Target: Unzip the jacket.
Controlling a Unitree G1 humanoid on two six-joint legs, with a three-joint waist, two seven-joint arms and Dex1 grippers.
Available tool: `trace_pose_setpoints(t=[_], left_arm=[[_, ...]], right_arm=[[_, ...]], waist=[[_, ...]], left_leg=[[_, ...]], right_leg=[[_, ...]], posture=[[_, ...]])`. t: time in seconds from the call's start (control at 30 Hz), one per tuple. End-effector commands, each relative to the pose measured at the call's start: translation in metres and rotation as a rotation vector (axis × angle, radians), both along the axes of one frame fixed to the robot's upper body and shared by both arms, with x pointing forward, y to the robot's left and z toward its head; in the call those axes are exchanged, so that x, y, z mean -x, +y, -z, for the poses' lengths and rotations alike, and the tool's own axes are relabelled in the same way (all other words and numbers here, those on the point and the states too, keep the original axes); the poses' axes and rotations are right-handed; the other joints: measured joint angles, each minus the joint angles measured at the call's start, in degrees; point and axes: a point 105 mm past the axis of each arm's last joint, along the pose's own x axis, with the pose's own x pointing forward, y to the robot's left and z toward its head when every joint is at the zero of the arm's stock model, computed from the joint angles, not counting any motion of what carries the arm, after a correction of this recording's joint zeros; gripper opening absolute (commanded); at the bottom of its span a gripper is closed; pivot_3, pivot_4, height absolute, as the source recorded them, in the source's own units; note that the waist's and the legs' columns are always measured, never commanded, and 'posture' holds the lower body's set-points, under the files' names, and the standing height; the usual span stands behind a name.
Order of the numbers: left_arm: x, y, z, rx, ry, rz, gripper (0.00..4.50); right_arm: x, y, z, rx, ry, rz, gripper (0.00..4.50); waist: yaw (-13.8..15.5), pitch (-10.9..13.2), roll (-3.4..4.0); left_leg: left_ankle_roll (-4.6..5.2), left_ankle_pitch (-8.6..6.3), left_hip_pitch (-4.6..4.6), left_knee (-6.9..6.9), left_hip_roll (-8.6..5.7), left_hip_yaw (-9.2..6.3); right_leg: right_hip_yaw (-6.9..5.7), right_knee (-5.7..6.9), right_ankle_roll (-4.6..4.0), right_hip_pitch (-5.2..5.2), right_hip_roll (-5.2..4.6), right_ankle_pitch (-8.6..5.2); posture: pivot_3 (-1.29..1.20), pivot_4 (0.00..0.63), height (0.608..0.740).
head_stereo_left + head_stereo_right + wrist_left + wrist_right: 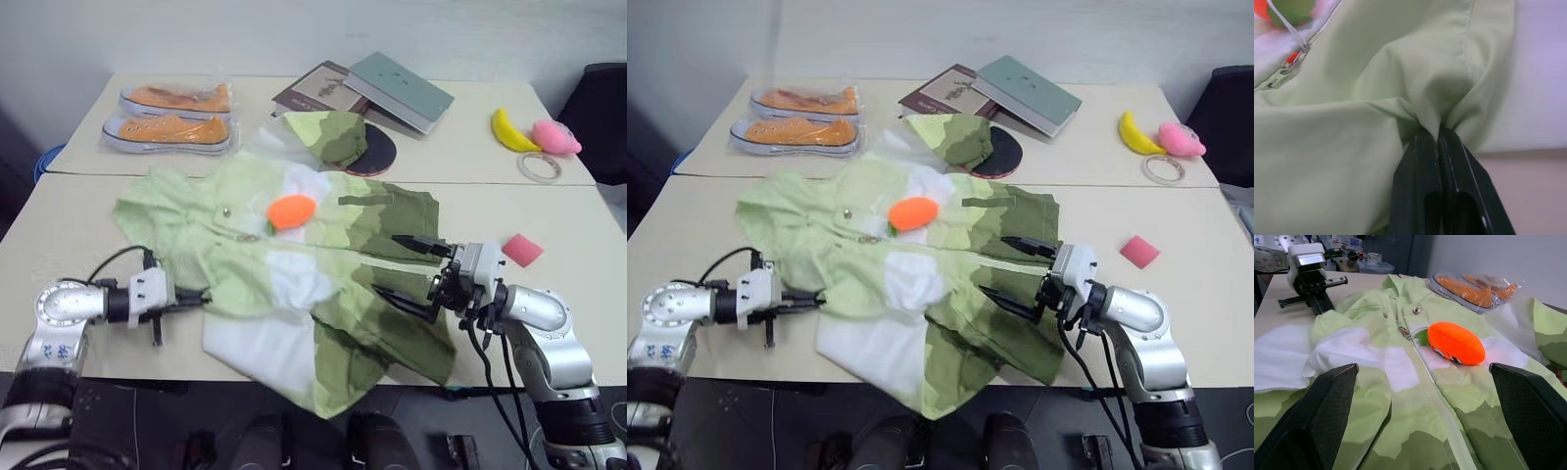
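The jacket point(294, 264) lies spread flat on the near table, in wavy bands of light green, white and dark olive, with a sleeve hanging over the front edge. Its zipper runs down the middle, and the pull point(1404, 332) sits near the collar beside an orange plush toy point(291, 211). At the jacket's left edge my left gripper point(201, 297) is shut on a fold of light green fabric point(1440, 115). My right gripper point(387, 264) hovers open over the dark olive right side, with nothing between its fingers point(1327, 406).
On the far table are bagged orange shoes point(171, 117), books point(377, 88), the end of the jacket's other sleeve on a black disc point(372, 152), a yellow toy point(511, 130), a pink toy point(555, 136) and a tape ring point(539, 166). A pink block point(522, 249) lies right of the jacket.
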Motion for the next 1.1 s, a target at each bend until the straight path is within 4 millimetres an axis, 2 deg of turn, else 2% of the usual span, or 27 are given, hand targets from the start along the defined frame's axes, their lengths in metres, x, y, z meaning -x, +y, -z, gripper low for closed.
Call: trace_pose_setpoints(t=[0.03,0.13,0.2,0.33,0.43,0.63,0.73,0.83,0.93,1.0,1.1], left_arm=[[0.041,-0.022,-0.003,0.080,0.178,0.054,0.04],[0.071,-0.039,-0.011,0.183,0.274,0.018,0.04],[0.083,-0.048,-0.012,0.210,0.298,-0.004,0.04],[0.082,-0.040,-0.008,0.225,0.311,-0.133,0.04],[0.081,-0.020,-0.013,0.236,0.383,-0.239,0.64],[0.086,0.003,-0.032,0.250,0.475,-0.287,2.52],[0.074,0.012,-0.050,0.269,0.398,-0.301,3.33],[0.051,0.000,-0.065,0.332,0.280,-0.263,4.13],[0.031,-0.015,-0.062,0.327,0.214,-0.242,4.13],[0.024,-0.020,-0.056,0.311,0.217,-0.241,4.13],[0.001,-0.030,-0.045,0.273,0.137,-0.259,4.13]], right_arm=[[0.005,-0.013,-0.012,0.016,-0.037,0.014,4.50],[0.007,-0.021,-0.013,0.036,-0.005,0.011,4.50],[0.007,-0.023,-0.013,0.042,0.015,0.005,4.50],[0.002,-0.018,-0.016,0.030,0.076,-0.028,4.50],[-0.003,-0.003,-0.015,0.091,0.095,-0.100,4.50],[-0.033,0.025,-0.017,0.261,-0.020,-0.160,4.50],[-0.064,0.045,-0.018,0.383,-0.171,-0.138,4.50],[-0.084,0.075,-0.013,0.471,-0.257,-0.193,4.50],[-0.101,0.103,-0.012,0.517,-0.325,-0.200,4.50],[-0.105,0.112,-0.009,0.556,-0.355,-0.213,4.50],[-0.110,0.133,-0.009,0.593,-0.401,-0.225,4.50]], waist=[[-0.1,0.0,0.00],[-0.5,0.0,0.01],[-0.5,0.0,0.01],[0.0,0.0,0.03],[0.0,0.0,0.03],[-0.6,0.0,0.05],[-0.9,0.0,0.06],[-1.3,0.1,0.06],[-1.8,0.0,0.05],[-2.1,0.0,0.05],[-2.2,0.0,0.05]], left_leg=[[-0.02,-0.01,-0.01,0.00,0.03,0.00],[-0.09,-0.05,0.00,-0.04,0.19,-0.01],[-0.11,-0.04,-0.01,-0.04,0.25,-0.04],[-0.16,-0.02,0.10,-0.04,0.27,-0.03],[-0.17,-0.01,0.09,-0.04,0.28,-0.03],[-0.24,-0.02,0.01,-0.07,0.29,0.02],[-0.26,-0.01,0.01,-0.08,0.29,0.02],[-0.29,0.02,-0.02,-0.05,0.27,0.01],[-0.31,0.05,-0.02,-0.06,0.28,0.01],[-0.31,0.05,-0.04,-0.08,0.22,0.02],[-0.30,0.04,-0.05,-0.10,0.15,-0.05]], right_leg=[[0.05,-0.02,0.00,0.00,-0.02,0.00],[0.51,-0.16,0.00,0.03,-0.10,0.00],[0.52,-0.26,-0.02,0.04,-0.10,-0.01],[0.54,-0.52,-0.02,0.15,-0.08,-0.01],[0.54,-0.50,-0.02,0.12,-0.07,-0.01],[0.54,-0.48,-0.07,-0.04,-0.03,-0.03],[0.53,-0.46,-0.10,-0.05,0.00,-0.05],[0.52,-0.40,-0.10,-0.08,0.08,-0.05],[0.52,-0.13,-0.10,-0.08,0.14,-0.05],[0.52,0.00,-0.11,-0.16,0.20,-0.06],[0.51,0.07,-0.11,-0.18,0.25,-0.06]], posture=[[0.00,0.150,0.740],[0.00,0.150,0.740],[0.00,0.150,0.740],[0.00,0.150,0.740],[0.00,0.150,0.740],[0.00,0.150,0.740],[0.00,0.150,0.740],[0.00,0.150,0.740],[0.00,0.150,0.740],[0.00,0.150,0.740],[0.00,0.150,0.740]])
